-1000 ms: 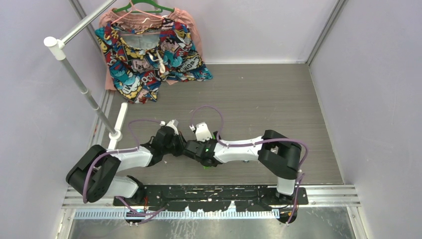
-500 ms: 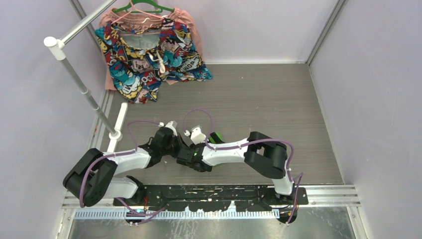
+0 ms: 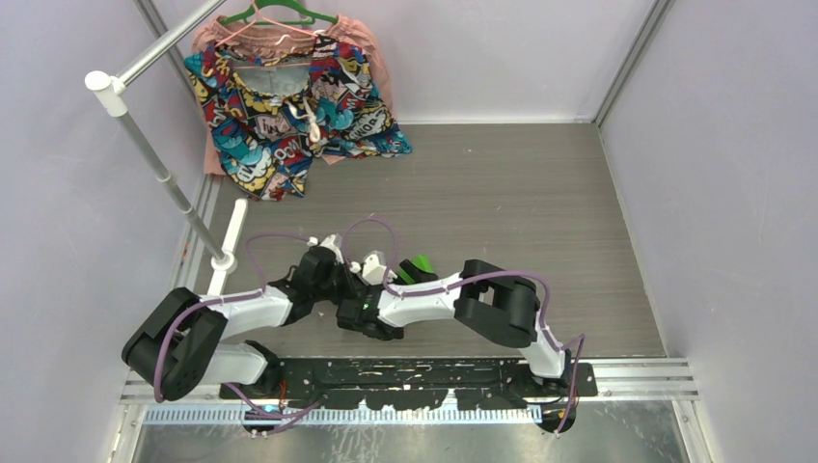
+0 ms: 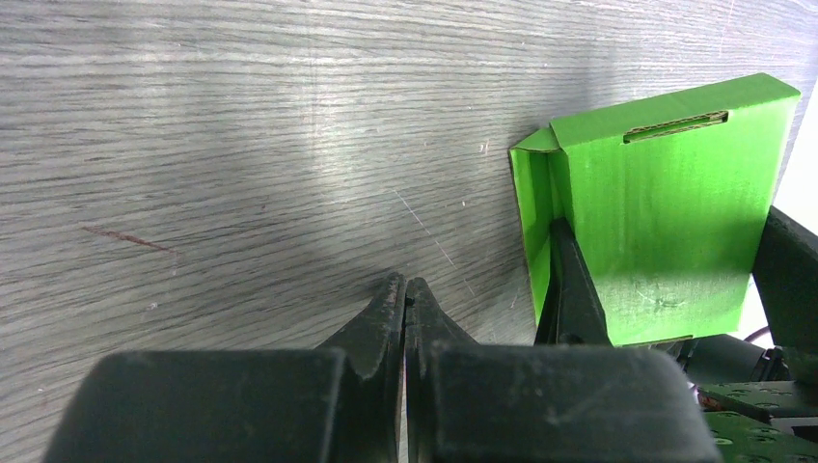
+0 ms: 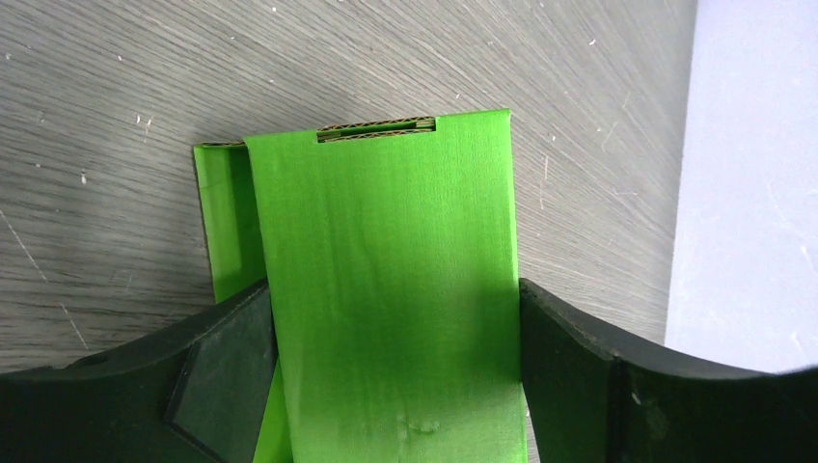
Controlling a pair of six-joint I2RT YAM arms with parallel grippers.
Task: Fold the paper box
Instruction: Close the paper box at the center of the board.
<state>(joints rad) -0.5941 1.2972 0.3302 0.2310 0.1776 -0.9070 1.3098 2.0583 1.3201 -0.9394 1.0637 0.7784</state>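
The paper box [image 5: 386, 289] sits toward the near edge of the table [image 3: 540, 193], about midway along it, and the right arm is the one that has it. The right gripper [image 5: 394, 299] is spread wide, with a finger against each long edge of the green card, so it looks like a clasp across the box's width and not an empty reach. From that wrist the box's long axis runs straight out away from the fingers. The end with the narrow slot [image 5: 376, 129] is farthest out, and a thin side flap [image 5: 227, 212] stands off along the left edge. The left gripper [image 4: 405, 289] has its fingers pressed together on nothing, tips low over the bare wood. Seen from it, the box lies off to the right, near but not touching, with the flapped edge turned toward it. That is the relation I would watch. The free flap is on the left arm's side of the grip, so I judge any tucking or pressing falls to the left arm coming across sideways. Whether the box's underside rests on the table or hangs just clear of it I cannot tell from here.
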